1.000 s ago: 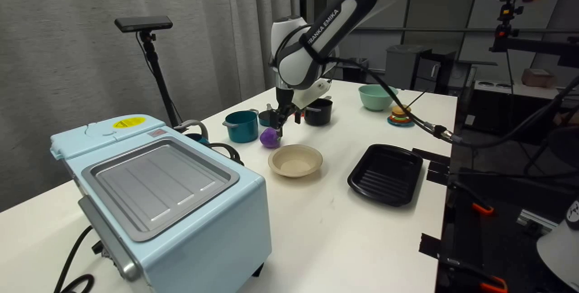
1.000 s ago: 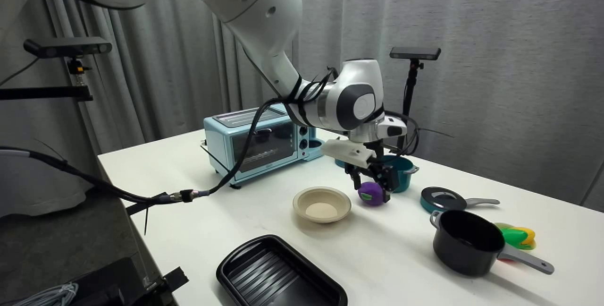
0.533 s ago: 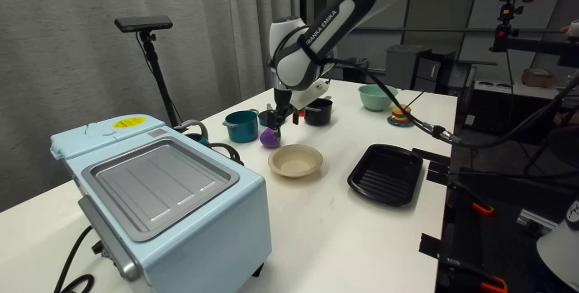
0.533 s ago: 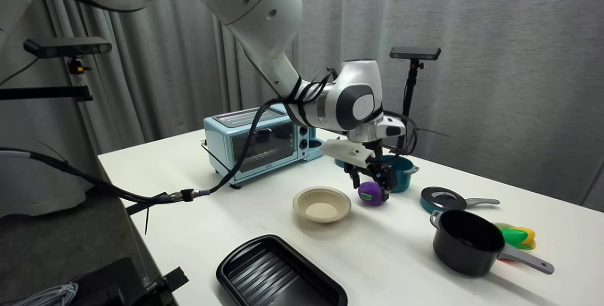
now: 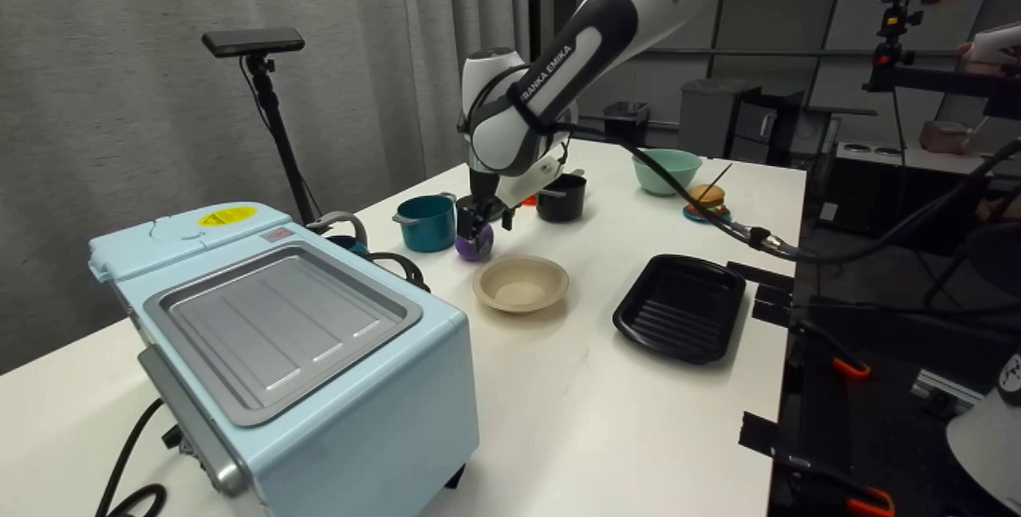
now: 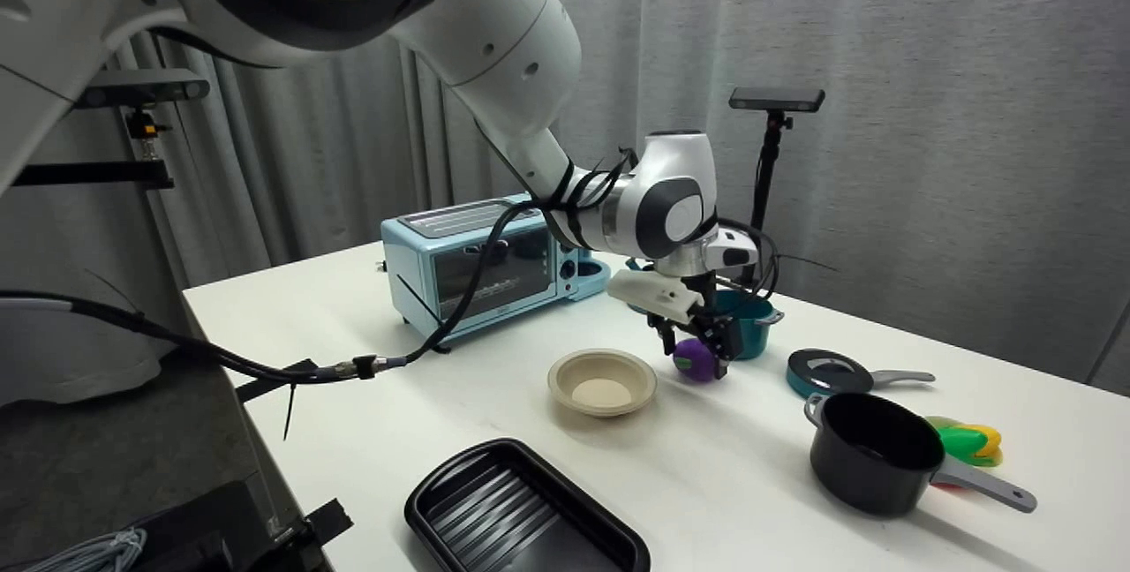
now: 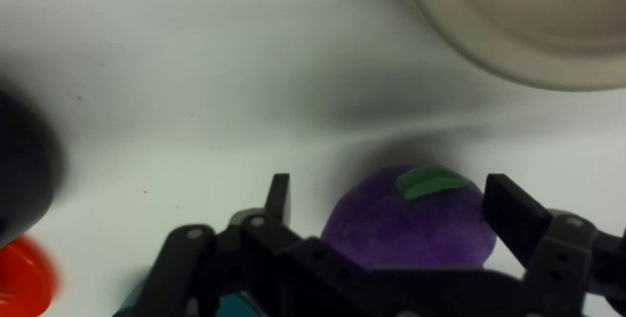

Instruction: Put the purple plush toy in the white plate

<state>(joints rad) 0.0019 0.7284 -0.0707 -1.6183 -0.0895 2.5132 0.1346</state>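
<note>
Black jointed hand point(image 7: 391, 204) is spread wide, straddling rounded soft purple plush toy point(image 7: 406, 234) with green patch point(image 7: 430, 182); contact unclear. Toy sits on white tabletop point(image 6: 724, 466) near shallow round cream-white plate point(image 6: 602, 393). Wrist view: toy partly hidden by hand, plate cut off.

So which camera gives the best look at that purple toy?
The wrist view: the purple toy appears largest there, its green patch clear, framed by the open gripper, which hides part of it. In both exterior views the toy looks small and is partly covered by the gripper.
</note>
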